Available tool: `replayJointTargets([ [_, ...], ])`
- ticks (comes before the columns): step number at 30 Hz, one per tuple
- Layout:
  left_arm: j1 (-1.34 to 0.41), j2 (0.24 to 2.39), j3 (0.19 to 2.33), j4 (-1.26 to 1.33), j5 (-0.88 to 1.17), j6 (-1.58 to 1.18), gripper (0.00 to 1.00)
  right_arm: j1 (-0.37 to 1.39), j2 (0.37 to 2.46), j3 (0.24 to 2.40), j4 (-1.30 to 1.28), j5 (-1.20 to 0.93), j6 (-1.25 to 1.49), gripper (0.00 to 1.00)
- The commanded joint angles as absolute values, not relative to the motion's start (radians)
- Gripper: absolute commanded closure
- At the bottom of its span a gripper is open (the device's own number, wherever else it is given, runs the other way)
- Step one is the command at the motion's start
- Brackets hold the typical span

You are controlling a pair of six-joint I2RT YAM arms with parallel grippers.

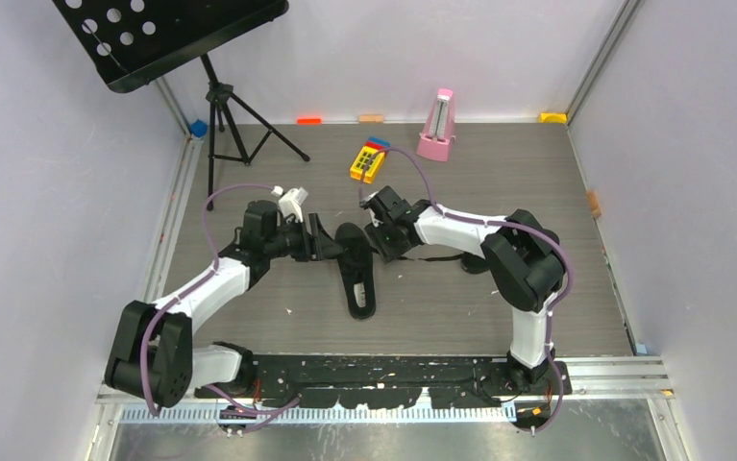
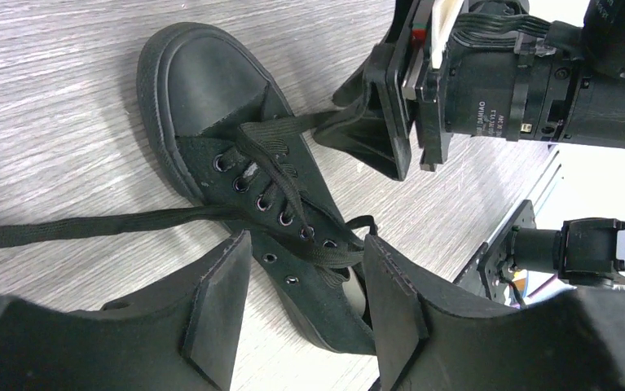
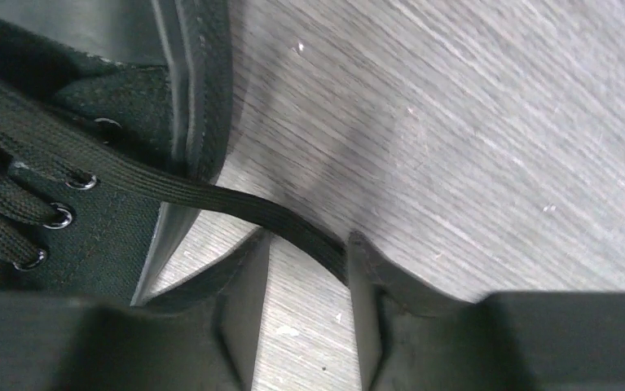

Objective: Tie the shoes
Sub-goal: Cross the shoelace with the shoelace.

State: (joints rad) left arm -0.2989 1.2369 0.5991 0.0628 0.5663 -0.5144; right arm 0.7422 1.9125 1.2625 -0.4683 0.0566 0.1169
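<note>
At lower centre of its wrist view, the left gripper (image 2: 305,285) straddles the black sneaker (image 2: 211,106) over its eyelets, jaws wide apart. The right gripper (image 3: 309,285) (narrower gap) brackets one lace (image 3: 211,195), unclamped.

Black shoe (image 2: 211,98), black lace (image 3: 211,195), grey woodgrain table (image 1: 537,192)

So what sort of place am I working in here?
Probably a walled robot test cell, not a home: plain lilac panels enclose the wood-grain table, and unrelated props, a music stand and a pink metronome, sit at the back.
</note>
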Motion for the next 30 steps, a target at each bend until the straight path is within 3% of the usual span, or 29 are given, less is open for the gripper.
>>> replayJointTargets([
  [1, -0.3, 1.263, 0.636, 0.144, 0.62, -0.51, 0.45, 0.742, 1.94, 1.282, -0.436, 0.06, 0.111, 0.68],
  [3, -0.299, 1.277, 0.643, 0.154, 0.632, -0.51, 0.45, 0.742, 1.919, 1.27, -0.423, 0.038, 0.124, 0.89],
  [5, -0.3, 1.289, 0.652, 0.156, 0.643, -0.51, 0.45, 0.741, 1.877, 1.247, -0.405, 0.019, 0.135, 0.99],
  [16, -0.3, 1.33, 0.669, 0.108, 0.663, -0.502, 0.43, 0.711, 1.574, 1.142, -0.391, -0.046, 0.254, 1.0],
  [30, -0.286, 1.444, 0.708, 0.237, 0.739, -0.566, 0.4, 0.712, 1.508, 1.308, -0.506, -0.152, 0.286, 1.0],
])
